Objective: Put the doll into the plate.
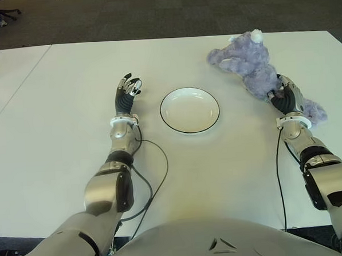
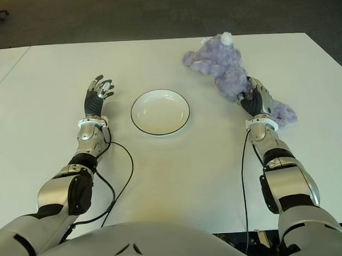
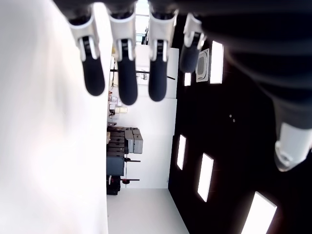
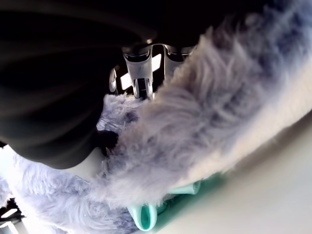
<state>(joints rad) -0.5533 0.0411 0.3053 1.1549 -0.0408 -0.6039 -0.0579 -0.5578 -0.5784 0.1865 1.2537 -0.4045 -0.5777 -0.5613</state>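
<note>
The doll (image 1: pixel 249 63), a soft purple plush animal, lies on the white table (image 1: pixel 219 177), on the robot's right side and well apart from the plate (image 1: pixel 189 110). Its head, with a small white ear on top, points away from the robot, and the rest of its body stretches back toward the robot's right arm.

The right hand (image 1: pixel 286 97) is on the lower part of the doll. In the eye views its fingers (image 2: pixel 254 93) are curled down into the fur, and purple plush shows on both sides of the hand, in front of the fingertips and also behind the wrist. In the right wrist view the fur (image 4: pixel 204 126) fills the space just before the palm, and a finger (image 4: pixel 141 73) bends over the fur from the far side, so the hand is closing around the doll. A small mint-green part (image 4: pixel 146 214) shows under the fur, close to the table surface. The doll touches the table along its length; I cannot tell if any part is lifted.

The plate is white with a thin dark rim, and it stands between the two hands, nearer to the left one. Nothing lies in it.

The left hand (image 1: pixel 127 93) shows just beside the plate, on its left side. Its fingers (image 3: pixel 127 73) are partly bent, a little apart from each other, and hold nothing.
</note>
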